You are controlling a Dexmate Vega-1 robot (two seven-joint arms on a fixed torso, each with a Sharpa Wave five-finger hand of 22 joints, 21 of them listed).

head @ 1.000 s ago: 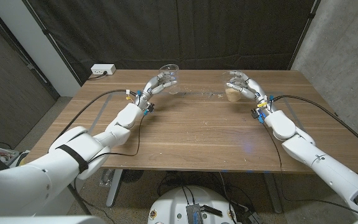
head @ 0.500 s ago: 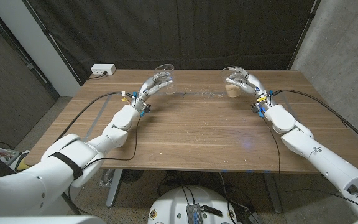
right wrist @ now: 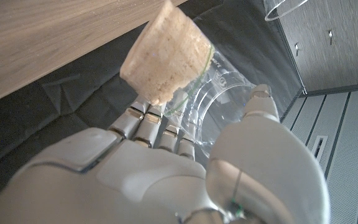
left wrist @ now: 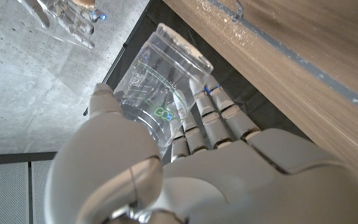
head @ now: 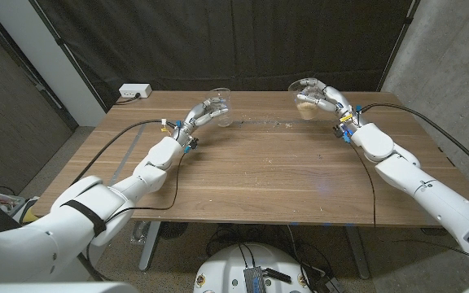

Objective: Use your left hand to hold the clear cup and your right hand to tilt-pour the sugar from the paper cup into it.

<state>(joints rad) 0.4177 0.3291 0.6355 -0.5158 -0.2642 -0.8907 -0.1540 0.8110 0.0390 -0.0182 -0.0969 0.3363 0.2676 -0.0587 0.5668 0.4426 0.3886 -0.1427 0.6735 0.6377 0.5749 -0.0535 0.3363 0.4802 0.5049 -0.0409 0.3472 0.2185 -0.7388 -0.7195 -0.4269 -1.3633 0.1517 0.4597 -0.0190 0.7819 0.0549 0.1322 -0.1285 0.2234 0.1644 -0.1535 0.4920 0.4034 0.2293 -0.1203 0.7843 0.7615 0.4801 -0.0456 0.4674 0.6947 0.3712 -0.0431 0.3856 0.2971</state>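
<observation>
My left hand grips an empty clear cup near the table's far edge, left of centre; the cup stands upright. In the left wrist view the fingers wrap the clear cup, which has green print on it. My right hand holds a second see-through cup with pale tan sugar in its bottom, lifted above the table at the far right and roughly upright. In the right wrist view the sugar fills that cup's base above my right hand.
A white power strip sits at the wooden table's far left corner. Loose grains lie scattered between the two cups. Black cables trail over the table along both arms. A dark curtain hangs behind.
My right hand has raised the sugar cup higher and carried it a little farther away. The left hand and its cup have barely moved.
</observation>
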